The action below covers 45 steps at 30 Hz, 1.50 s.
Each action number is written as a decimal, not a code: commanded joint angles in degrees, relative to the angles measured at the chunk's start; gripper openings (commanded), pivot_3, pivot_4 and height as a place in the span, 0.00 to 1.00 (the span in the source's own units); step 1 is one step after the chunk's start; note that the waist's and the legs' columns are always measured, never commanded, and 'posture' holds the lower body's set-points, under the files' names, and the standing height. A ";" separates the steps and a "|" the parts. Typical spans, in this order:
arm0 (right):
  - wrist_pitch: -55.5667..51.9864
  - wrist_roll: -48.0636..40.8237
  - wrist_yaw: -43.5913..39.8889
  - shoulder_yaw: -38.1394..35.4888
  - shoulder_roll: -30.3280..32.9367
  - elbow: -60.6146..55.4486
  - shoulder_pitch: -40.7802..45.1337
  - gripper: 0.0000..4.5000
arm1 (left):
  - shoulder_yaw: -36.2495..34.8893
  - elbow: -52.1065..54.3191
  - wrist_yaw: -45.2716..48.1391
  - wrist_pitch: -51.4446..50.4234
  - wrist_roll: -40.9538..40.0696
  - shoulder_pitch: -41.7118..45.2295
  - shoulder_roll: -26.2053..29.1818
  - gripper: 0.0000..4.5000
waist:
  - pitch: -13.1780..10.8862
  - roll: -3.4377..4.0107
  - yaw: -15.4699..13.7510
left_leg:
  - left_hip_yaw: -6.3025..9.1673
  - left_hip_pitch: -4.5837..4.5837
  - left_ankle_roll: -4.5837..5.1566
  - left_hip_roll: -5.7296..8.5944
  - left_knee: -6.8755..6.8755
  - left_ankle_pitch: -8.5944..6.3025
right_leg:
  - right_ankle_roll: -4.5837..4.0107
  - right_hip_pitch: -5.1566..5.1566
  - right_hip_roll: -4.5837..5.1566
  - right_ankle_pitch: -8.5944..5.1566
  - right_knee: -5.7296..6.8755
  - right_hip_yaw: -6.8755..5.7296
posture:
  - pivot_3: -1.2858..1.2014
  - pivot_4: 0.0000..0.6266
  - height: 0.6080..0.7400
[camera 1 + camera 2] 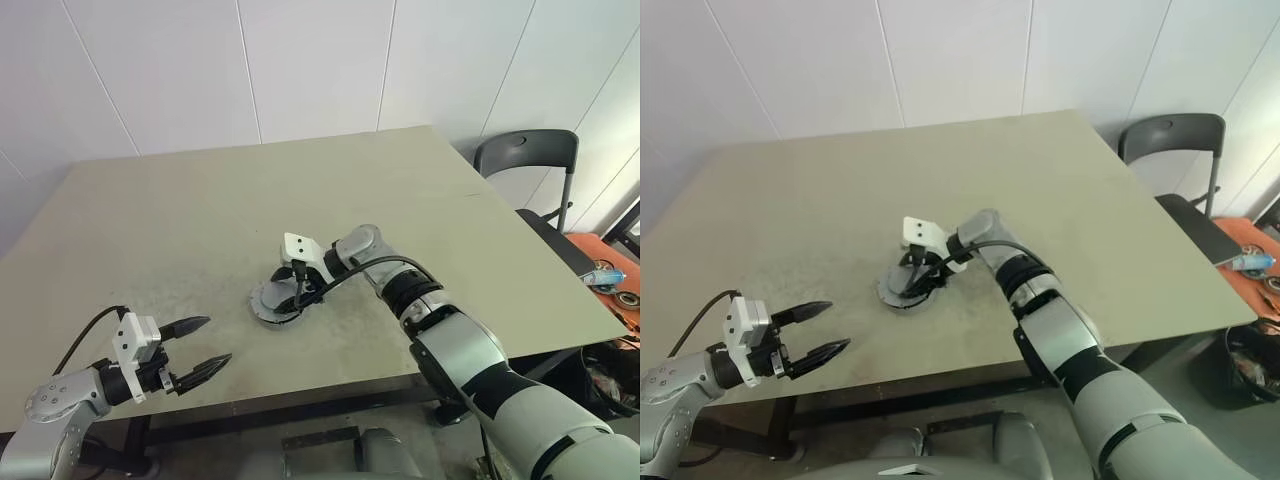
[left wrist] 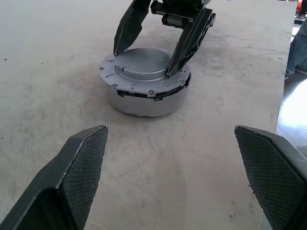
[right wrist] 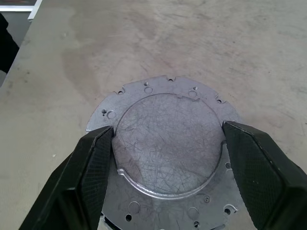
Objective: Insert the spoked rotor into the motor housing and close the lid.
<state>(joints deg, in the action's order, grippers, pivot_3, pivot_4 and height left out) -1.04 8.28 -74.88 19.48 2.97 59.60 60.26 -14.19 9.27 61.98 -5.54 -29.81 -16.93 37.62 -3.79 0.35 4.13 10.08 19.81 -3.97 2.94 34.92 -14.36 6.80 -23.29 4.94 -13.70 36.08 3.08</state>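
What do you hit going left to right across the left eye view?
Left gripper with two black fingers, open → round grey metal lid with notched flange, sitting on the pale cylindrical motor housing → right gripper, black fingers astride the lid's raised centre → dark grey folding chair beyond the beige table's far-right edge.

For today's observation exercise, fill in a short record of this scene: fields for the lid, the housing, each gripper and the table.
lid: grey metal disc, lying on the housing
housing: round, standing on the table
right gripper: fingers on either side of the lid's raised centre
left gripper: open, holding nothing, apart from the housing
table: beige top
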 commanded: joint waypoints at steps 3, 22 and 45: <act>0.03 -0.45 -0.70 -0.05 0.14 -3.78 2.23 0.73 | -0.61 -0.06 0.31 1.31 0.16 1.32 0.06 1.00 | 0.00 0.00 -0.01 | 0.00 0.08 0.00 0.00 0.01 0.00 | 0.00 -0.07 0.00 0.00 0.00 0.00 | 0.52 0.00 1.00; 1.19 0.94 -0.57 1.13 0.64 -2.52 0.99 0.73 | -0.67 0.66 -0.12 0.98 0.39 1.49 -0.28 1.00 | 0.00 0.00 -0.01 | 0.01 0.20 0.00 0.00 0.03 0.00 | 0.00 -0.17 0.00 0.01 0.00 -0.01 | 0.52 0.00 1.00; 1.50 2.39 -0.42 2.54 1.01 -0.93 0.47 0.73 | -0.74 2.01 -0.93 -0.13 0.22 1.62 0.09 1.00 | 0.01 -0.01 -0.02 | 0.01 0.13 0.01 0.00 0.04 0.00 | 0.00 -0.11 0.00 0.01 0.01 -0.01 | 0.52 0.00 1.00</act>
<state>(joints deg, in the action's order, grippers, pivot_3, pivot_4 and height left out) 0.81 9.95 -75.13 21.48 3.61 58.63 60.25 -14.16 9.37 61.12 -5.85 -29.26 -15.63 37.10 -3.78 0.34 4.11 10.08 19.94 -3.96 2.95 34.96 -14.36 6.81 -23.40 4.93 -13.69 36.09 3.08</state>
